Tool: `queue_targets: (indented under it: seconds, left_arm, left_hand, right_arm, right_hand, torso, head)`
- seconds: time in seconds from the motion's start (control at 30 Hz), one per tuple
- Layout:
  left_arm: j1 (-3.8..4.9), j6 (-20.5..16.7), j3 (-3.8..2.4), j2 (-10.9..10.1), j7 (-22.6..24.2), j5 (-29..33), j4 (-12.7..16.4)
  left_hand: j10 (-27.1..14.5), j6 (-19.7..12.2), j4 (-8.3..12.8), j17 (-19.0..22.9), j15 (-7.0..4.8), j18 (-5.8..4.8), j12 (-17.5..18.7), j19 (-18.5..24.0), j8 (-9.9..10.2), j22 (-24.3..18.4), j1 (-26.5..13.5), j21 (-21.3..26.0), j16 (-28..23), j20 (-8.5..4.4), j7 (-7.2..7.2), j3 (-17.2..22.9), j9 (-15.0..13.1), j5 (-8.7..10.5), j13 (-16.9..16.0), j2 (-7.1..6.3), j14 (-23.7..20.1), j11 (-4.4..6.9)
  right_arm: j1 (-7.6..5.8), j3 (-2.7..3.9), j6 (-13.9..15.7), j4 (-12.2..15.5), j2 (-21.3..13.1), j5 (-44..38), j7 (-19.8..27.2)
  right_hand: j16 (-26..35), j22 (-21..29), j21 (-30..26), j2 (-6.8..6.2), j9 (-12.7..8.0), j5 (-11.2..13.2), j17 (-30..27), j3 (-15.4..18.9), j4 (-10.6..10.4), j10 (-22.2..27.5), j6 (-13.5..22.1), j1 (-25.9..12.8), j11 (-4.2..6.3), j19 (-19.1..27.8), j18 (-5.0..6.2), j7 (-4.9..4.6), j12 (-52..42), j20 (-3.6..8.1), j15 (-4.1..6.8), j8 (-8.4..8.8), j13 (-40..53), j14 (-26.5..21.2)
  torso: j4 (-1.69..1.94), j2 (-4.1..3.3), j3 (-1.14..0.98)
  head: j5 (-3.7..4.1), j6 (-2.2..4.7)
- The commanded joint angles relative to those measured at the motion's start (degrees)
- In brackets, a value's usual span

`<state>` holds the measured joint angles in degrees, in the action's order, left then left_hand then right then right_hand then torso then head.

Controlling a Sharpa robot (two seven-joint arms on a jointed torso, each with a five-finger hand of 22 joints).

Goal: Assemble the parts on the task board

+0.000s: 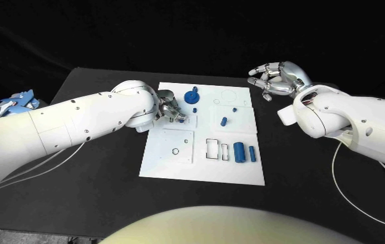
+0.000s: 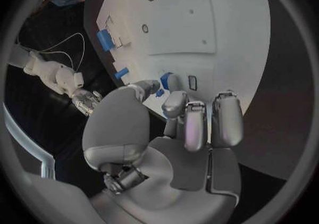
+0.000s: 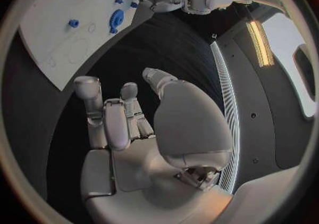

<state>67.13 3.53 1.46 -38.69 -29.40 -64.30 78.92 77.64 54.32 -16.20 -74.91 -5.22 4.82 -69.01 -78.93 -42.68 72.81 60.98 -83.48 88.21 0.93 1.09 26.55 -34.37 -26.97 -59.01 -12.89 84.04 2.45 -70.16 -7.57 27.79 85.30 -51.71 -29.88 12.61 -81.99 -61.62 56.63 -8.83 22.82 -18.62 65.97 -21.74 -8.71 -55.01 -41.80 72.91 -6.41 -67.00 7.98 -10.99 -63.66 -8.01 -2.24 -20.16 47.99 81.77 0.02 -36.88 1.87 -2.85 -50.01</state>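
The white task board (image 1: 201, 163) lies mid-table. My left hand (image 1: 171, 110) is over its upper left part, and thumb and fingertips pinch a small blue part (image 2: 166, 80) just above the board (image 2: 193, 22). A blue gear-like part (image 1: 191, 96) stands just beyond that hand. Two small blue parts (image 1: 223, 122) sit in the board's middle, and two blue cylinders (image 1: 245, 152) lie at its lower right. My right hand (image 1: 277, 79) hovers off the board's upper right corner, fingers loosely bent and apart, holding nothing. The right wrist view shows the same hand (image 3: 133, 128) with nothing in it, the gear-like part (image 3: 117, 19) beyond.
Empty outlines and slots (image 1: 212, 149) mark the board's lower half. Blue objects (image 1: 16, 102) lie at the table's far left edge. White cables (image 1: 48, 166) trail under the left arm and beside the right arm (image 1: 353, 194). Black table surrounds the board.
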Motion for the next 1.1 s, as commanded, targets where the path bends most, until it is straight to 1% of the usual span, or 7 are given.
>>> queue_targets:
  seconds: [0.03, 0.3, 0.4, 0.53, 0.6, 0.83, 1.1]
  left_arm:
    - [0.11, 0.75, -0.36, -0.14, -0.33, 0.30, 0.44]
    - [0.53, -0.96, -1.66, -0.46, -0.40, 0.68, 1.29]
    - [0.94, -1.26, -2.06, -0.67, -0.61, 0.78, 1.56]
    - [1.40, -1.02, -2.87, -0.91, -0.67, 0.93, 1.33]
    - [1.91, -0.02, -3.30, -0.88, -0.71, 1.22, 0.71]
    - [5.25, 4.69, -3.99, 0.58, -0.23, 2.53, -4.64]
    - [7.00, 7.47, -3.94, 3.15, 0.41, 0.37, -11.51]
  left_hand:
    - [-0.12, 0.09, -0.06, -11.12, -0.28, -1.19, 0.09, -0.43, 0.07, 0.13, -0.01, -0.38, 0.24, 0.14, 0.37, -0.43, -0.06, 0.34, 0.03, -0.50, 4.99, 0.00]
    - [-0.91, -0.38, -0.52, -10.30, -0.18, -1.12, 1.15, -0.23, 0.23, -0.20, -0.45, -0.24, -0.08, 0.17, 0.59, -1.69, -0.13, 0.70, 1.47, -0.87, 4.78, -0.16]
    - [-1.21, -0.57, -0.55, -10.10, -0.05, -1.10, 1.45, -0.18, 0.30, -0.27, -1.05, -0.18, -0.17, 0.31, 0.70, -3.29, -0.26, 3.75, 1.91, -0.53, 4.73, -0.29]
    - [-1.69, -0.80, -0.58, -9.52, -0.02, -0.96, 2.11, 0.25, 0.42, -0.94, -1.13, 0.09, -0.40, 0.34, 0.78, -3.64, -0.26, 4.28, 2.82, -0.33, 4.58, -0.35]
    - [-3.64, -2.45, -0.52, -8.30, 0.35, -0.68, 4.61, 1.18, 1.50, -2.32, -0.80, 0.70, -0.92, 0.54, 1.42, -4.21, 0.06, 4.39, 6.21, -0.06, 4.27, -0.86]
    - [-9.18, -8.69, -0.45, -6.41, 2.87, 0.22, 10.39, 4.23, 7.66, -6.91, 2.22, 3.01, -1.82, 2.47, 4.85, -5.52, 3.45, 4.25, 14.35, 0.35, 3.75, -3.79]
    - [-9.36, -9.24, -0.42, -6.35, 3.23, 0.30, 10.35, 4.43, 8.41, -7.23, 2.92, 3.21, -1.84, 2.85, 5.26, -5.93, 4.04, 4.26, 14.63, 0.24, 3.73, -4.18]
  right_arm:
    - [0.07, 0.01, -0.17, -0.07, 0.07, -0.09, 0.61]
    - [0.11, 0.01, -0.09, -0.43, 0.30, 0.05, 0.66]
    - [0.12, 0.01, -0.08, -0.49, 0.37, 0.10, 0.65]
    - [0.12, 0.01, -0.08, -0.55, 0.39, 0.12, 0.61]
    - [0.12, 0.01, -0.10, -0.59, 0.40, 0.12, 0.59]
    - [0.12, 0.01, -0.11, -0.78, 0.52, 0.13, 0.52]
    - [0.13, 0.01, -0.15, -0.86, 0.74, 0.13, 0.45]
  right_hand:
    - [0.37, 0.05, -0.28, 0.00, -0.08, -0.37, -0.05, -0.01, -0.43, 0.38, 0.51, -0.59, 0.10, 0.36, 0.10, -0.15, -0.21, 0.00, 0.22, -0.20, -0.09, -0.09]
    - [0.38, 0.09, -0.36, 0.01, -0.10, -0.37, -0.08, 0.06, -0.62, 0.36, 0.54, -0.82, 0.09, 0.39, 0.11, -0.15, -0.26, 0.00, 0.20, -0.26, -0.11, -0.10]
    - [0.40, 0.12, -0.41, 0.00, -0.11, -0.37, -0.14, 0.08, -0.67, 0.37, 0.56, -0.87, 0.09, 0.41, 0.12, -0.15, -0.27, -0.01, 0.20, -0.28, -0.12, -0.12]
    - [0.40, 0.12, -0.41, 0.00, -0.11, -0.37, -0.14, 0.08, -0.67, 0.37, 0.56, -0.87, 0.09, 0.41, 0.12, -0.15, -0.27, -0.01, 0.20, -0.28, -0.12, -0.12]
    - [0.40, 0.12, -0.41, 0.00, -0.11, -0.37, -0.14, 0.08, -0.67, 0.37, 0.56, -0.87, 0.09, 0.41, 0.12, -0.15, -0.27, -0.01, 0.20, -0.28, -0.12, -0.12]
    - [0.43, 0.10, -0.42, -0.01, -0.13, -0.39, -0.22, 0.08, -0.67, 0.43, 0.60, -0.86, 0.11, 0.40, 0.12, -0.14, -0.25, -0.01, 0.20, -0.32, -0.21, -0.15]
    - [0.43, 0.10, -0.42, -0.01, -0.13, -0.39, -0.22, 0.08, -0.67, 0.43, 0.60, -0.86, 0.11, 0.40, 0.12, -0.14, -0.25, -0.01, 0.20, -0.32, -0.21, -0.15]
  torso:
    - [0.03, -0.03, -0.01]
    - [-0.09, -0.02, -0.05]
    - [-0.10, -0.08, -0.07]
    - [-0.08, -0.07, -0.02]
    - [-0.04, -0.04, -0.02]
    - [-0.03, -0.03, -0.15]
    - [-0.09, -0.18, 0.01]
  head:
    - [-0.04, 0.01]
    - [-0.27, 0.01]
    - [-0.21, 0.12]
    - [-0.07, 0.32]
    - [-0.04, 0.33]
    - [-0.28, 1.02]
    - [-0.27, 1.54]
